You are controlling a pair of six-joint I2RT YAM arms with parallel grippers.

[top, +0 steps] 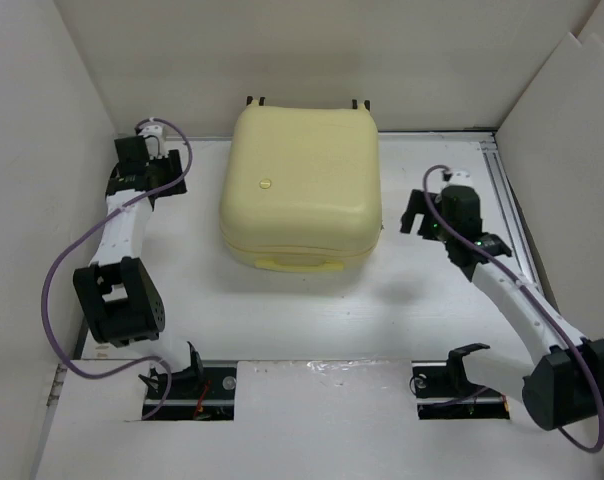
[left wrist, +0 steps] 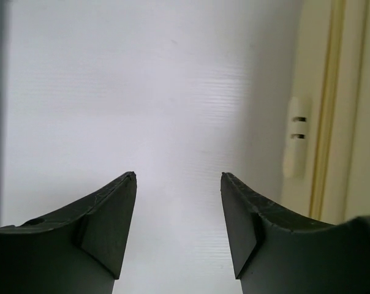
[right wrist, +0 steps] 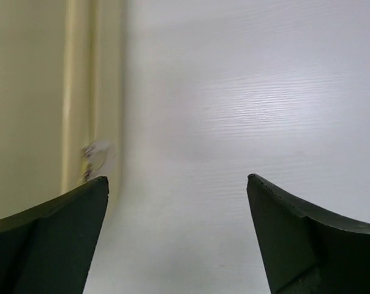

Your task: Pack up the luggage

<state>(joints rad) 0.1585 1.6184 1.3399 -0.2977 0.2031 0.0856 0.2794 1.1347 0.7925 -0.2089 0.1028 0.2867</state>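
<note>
The luggage lies closed in the middle of the table. The left gripper and the right gripper are open and empty, one near each side of it. An arm swinging inward could shove it, and perhaps it is not fully latched, so it may gape.

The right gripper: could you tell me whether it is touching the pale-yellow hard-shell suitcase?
Apart. The top view shows a strip of white table between the right gripper and the pale-yellow hard-shell suitcase.
</note>
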